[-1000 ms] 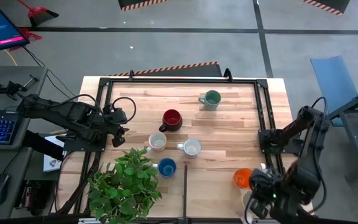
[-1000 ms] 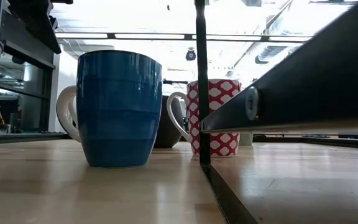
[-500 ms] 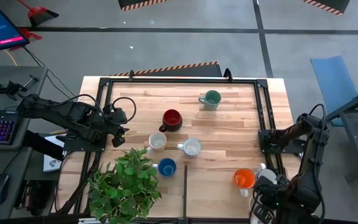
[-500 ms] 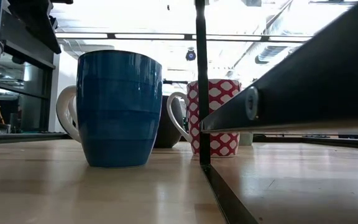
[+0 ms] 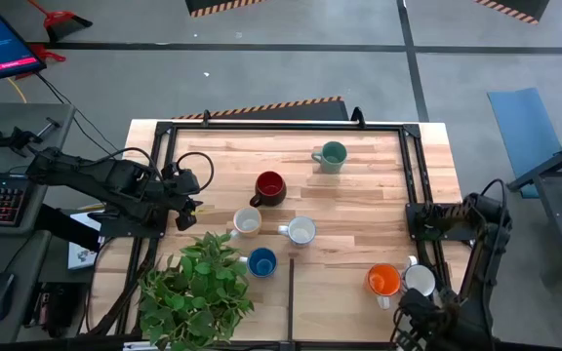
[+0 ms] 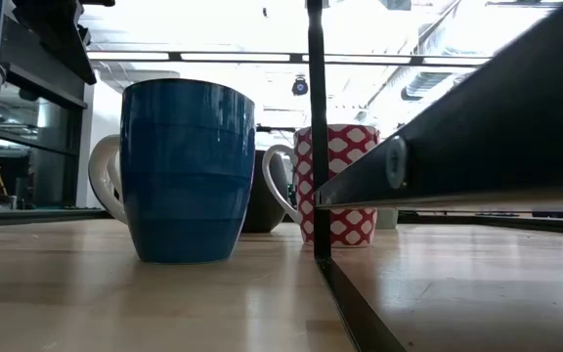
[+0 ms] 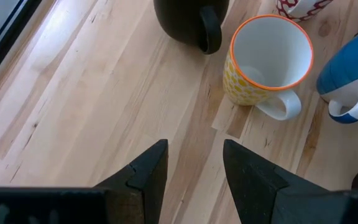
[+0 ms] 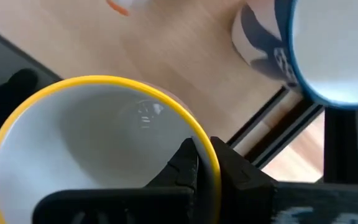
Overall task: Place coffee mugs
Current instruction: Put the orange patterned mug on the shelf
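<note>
The right gripper (image 8: 194, 165) is pinched shut on the rim of a yellow-rimmed mug (image 8: 98, 155), one finger inside the white glazed bowl and one outside the wall; in the high view this arm sits at the table's near right corner. Just beyond that mug stands a white mug with a blue rim (image 8: 316, 50), and an orange mug (image 5: 382, 280) is close by on the bare wood. These are rigid, glossy ceramic cups, round with loop handles: likely fairly heavy for their size, slick under the pads and liable to chip if knocked, so a firm pinch on the rim, or a hold through the handle, looks soundest. The left gripper (image 7: 194, 165) waits with its fingers apart over the pale planked table (image 7: 92, 93); ahead of it stand a yellow-patterned mug with an orange rim (image 7: 269, 59), a dark mug (image 7: 188, 15) and a blue mug (image 7: 353, 68)
</note>
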Controlling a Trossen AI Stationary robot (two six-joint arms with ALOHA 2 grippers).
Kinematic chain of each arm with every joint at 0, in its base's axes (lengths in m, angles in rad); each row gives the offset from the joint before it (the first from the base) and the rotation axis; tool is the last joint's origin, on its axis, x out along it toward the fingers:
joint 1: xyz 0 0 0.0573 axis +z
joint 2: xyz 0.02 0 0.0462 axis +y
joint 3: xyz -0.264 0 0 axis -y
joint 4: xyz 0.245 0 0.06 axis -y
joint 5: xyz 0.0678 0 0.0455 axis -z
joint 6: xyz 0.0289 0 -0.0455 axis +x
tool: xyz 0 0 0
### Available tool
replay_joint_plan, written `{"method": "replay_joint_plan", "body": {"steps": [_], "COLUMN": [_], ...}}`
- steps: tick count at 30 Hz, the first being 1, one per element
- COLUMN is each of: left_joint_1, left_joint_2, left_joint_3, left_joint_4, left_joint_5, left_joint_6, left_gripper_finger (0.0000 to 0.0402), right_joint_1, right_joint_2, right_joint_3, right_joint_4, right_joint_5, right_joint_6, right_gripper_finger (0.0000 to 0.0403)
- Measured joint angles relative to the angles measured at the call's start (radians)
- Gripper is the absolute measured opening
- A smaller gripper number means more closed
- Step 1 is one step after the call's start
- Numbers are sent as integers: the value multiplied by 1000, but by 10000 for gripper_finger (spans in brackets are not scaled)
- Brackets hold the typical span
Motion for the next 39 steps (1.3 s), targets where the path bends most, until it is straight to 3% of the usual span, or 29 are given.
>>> {"method": "replay_joint_plan", "body": {"steps": [19, 39], "left_joint_1": [0, 0], "left_joint_2": [0, 0], "left_joint_3": [0, 0], "left_joint_4": [0, 0], "left_joint_5": [0, -1], "left_joint_6": [0, 14], "left_gripper_finger": [145, 145], "right_joint_1": [14, -18], "right_joint_2": [32, 32], "right_joint_3": [-3, -3], "right_joint_4": [-75, -83], "right_joint_5": [-36, -41], "right_joint_6": [145, 114], "right_gripper_finger": [0, 0]}}
